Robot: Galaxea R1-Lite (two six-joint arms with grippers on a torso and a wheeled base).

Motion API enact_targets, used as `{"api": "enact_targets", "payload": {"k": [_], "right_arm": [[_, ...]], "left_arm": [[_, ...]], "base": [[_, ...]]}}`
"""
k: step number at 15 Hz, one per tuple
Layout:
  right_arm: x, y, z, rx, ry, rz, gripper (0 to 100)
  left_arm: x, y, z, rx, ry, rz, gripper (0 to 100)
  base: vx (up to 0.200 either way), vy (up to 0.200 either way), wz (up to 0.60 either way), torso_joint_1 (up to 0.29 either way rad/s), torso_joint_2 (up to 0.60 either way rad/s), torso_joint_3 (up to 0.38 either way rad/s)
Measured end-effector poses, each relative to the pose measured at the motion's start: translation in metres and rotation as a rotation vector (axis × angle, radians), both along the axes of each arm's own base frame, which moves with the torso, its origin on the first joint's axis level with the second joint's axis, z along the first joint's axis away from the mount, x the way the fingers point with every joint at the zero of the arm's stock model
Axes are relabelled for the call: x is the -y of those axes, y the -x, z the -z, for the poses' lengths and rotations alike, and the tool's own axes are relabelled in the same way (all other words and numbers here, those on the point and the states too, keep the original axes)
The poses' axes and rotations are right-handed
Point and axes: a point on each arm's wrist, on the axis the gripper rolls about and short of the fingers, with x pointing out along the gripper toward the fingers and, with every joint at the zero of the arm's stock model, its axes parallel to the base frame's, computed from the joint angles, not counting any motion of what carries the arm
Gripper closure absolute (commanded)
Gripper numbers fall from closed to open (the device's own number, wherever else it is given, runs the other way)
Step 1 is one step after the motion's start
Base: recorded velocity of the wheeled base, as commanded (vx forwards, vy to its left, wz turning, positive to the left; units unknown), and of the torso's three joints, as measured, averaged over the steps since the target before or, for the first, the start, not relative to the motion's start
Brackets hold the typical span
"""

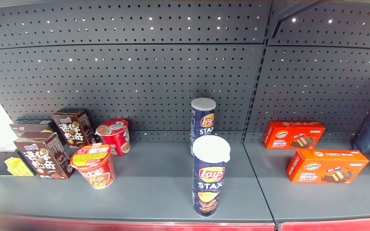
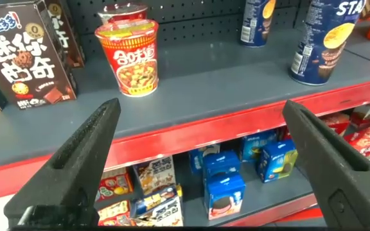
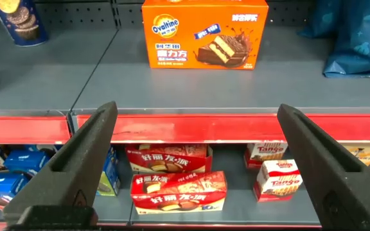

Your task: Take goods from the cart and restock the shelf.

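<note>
Two hands hang wide open and empty before the shelf (image 1: 159, 186): the left hand (image 2: 201, 109) and the right hand (image 3: 198, 112). One chip can (image 1: 209, 176) stands upright near the shelf's front edge. It is likely light, stiff, smooth and tippy, so best gripped around mid-body. The noodle cup (image 1: 95, 165) probably crushes easily. The orange box (image 1: 328, 165) suits a grip across its narrow sides.
</note>
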Motion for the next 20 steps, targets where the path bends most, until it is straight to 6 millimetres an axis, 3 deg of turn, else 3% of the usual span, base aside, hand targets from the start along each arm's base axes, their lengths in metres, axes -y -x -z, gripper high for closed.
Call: {"api": "enact_targets", "payload": {"k": [20], "right_arm": [[0.0,-0.0001,0.0003,-0.002,0.001,0.0,0]], "left_arm": [[0.0,0.0,0.0,0.001,-0.001,0.0,0]], "base": [[0.0,0.0,0.0,0.0,0.0,0.0]]}}
